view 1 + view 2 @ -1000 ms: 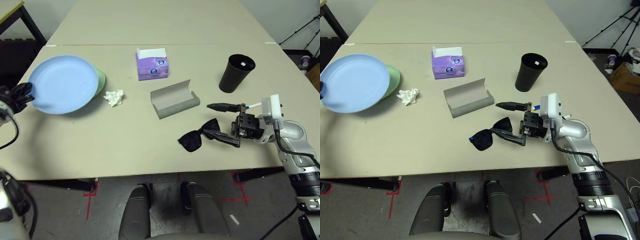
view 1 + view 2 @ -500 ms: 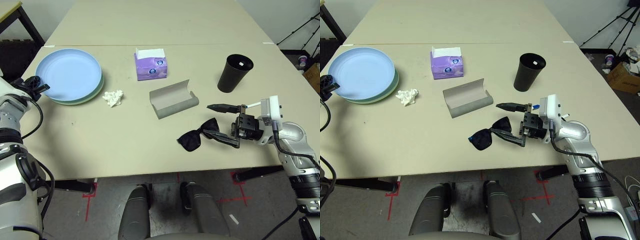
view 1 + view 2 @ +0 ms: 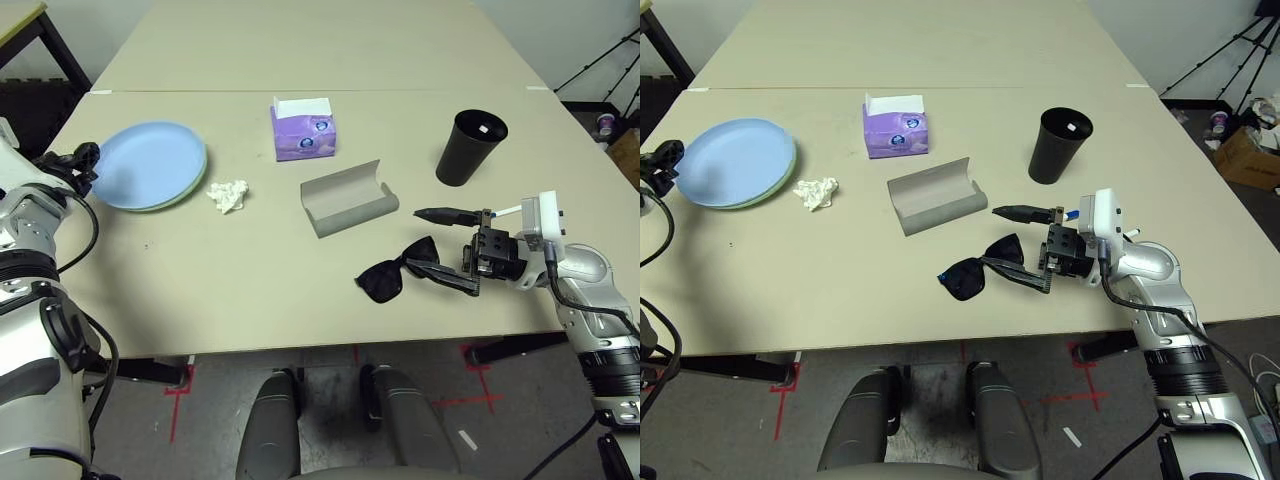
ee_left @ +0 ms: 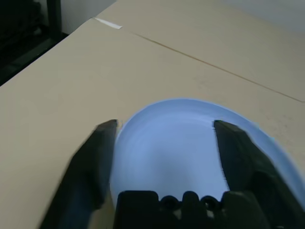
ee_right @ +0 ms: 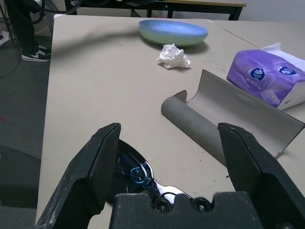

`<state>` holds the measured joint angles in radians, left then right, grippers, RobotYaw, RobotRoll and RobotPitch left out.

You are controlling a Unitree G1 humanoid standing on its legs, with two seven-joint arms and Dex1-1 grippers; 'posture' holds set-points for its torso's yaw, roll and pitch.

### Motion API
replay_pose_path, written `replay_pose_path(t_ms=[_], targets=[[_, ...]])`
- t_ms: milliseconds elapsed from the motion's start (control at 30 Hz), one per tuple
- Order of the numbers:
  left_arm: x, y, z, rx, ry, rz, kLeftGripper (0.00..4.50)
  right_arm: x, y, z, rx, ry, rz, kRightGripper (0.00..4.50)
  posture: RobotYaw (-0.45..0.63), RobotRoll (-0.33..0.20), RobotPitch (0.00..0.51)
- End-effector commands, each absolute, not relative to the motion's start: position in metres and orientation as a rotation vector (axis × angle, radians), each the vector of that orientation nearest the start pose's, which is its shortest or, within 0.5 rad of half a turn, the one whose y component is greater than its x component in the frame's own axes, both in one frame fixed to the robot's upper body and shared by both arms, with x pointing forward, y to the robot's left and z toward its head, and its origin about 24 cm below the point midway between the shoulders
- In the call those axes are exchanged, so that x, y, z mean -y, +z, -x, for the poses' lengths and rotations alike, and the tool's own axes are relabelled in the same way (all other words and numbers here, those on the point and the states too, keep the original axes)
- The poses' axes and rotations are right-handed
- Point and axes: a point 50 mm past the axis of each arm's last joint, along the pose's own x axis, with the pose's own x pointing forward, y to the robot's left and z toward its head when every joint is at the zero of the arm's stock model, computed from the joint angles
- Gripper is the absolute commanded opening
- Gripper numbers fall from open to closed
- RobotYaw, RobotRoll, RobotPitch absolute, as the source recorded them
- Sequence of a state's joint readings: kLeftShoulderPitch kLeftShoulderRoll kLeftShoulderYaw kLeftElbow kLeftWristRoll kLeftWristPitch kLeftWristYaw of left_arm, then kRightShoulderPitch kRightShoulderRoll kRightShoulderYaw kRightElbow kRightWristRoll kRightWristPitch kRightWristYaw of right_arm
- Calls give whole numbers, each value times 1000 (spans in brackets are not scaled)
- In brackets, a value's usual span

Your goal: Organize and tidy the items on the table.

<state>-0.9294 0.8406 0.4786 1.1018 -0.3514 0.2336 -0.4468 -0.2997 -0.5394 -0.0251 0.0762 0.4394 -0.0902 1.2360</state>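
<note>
- Your right gripper (image 3: 1018,245) is spread wide, holding nothing, one finger hovering above the sunglasses (image 3: 980,270).
- Sunglasses lie just at its 9 o'clock on the table (image 3: 840,290), long axis running roughly 8 to 2 o'clock.
- Open glasses case (image 3: 936,195) sits near, at their 11 o'clock.
- Left gripper (image 4: 164,136) is open too, empty, at the blue plate (image 3: 150,165), well apart; the right one is nearer.

bare table (image 3: 230,270) lies open between crumpled tissue (image 3: 228,194) and sunglasses (image 3: 398,275).
</note>
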Motion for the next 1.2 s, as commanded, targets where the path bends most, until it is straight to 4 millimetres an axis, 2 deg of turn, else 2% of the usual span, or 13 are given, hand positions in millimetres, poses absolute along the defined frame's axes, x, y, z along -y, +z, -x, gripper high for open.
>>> replay_pose_path(t_ms=[33, 267, 400, 567, 733, 1200], targets=[[-393, 197, -330, 12, 173, 232, 4477, 194, 136, -269, 230, 1240, 301, 4500, -38, 0, 118], [-378, 206, -332, 8, 23, 174, 4477, 200, 137, -274, 246, 1159, 252, 4500, -37, 0, 118], [-366, 204, -332, -17, -56, 131, 4477, 206, 136, -275, 239, 1098, 217, 4500, -39, 0, 121], [-353, 194, -329, -83, -138, 3, 4477, 212, 135, -275, 220, 1037, 206, 4500, -40, 0, 121], [-336, 175, -323, -206, -323, -186, 4477, 217, 134, -275, 206, 994, 199, 4500, -40, 0, 120], [-285, 176, -318, -212, -658, -242, 4477, 210, 137, -272, 217, 1004, 191, 4500, -45, 0, 118]])
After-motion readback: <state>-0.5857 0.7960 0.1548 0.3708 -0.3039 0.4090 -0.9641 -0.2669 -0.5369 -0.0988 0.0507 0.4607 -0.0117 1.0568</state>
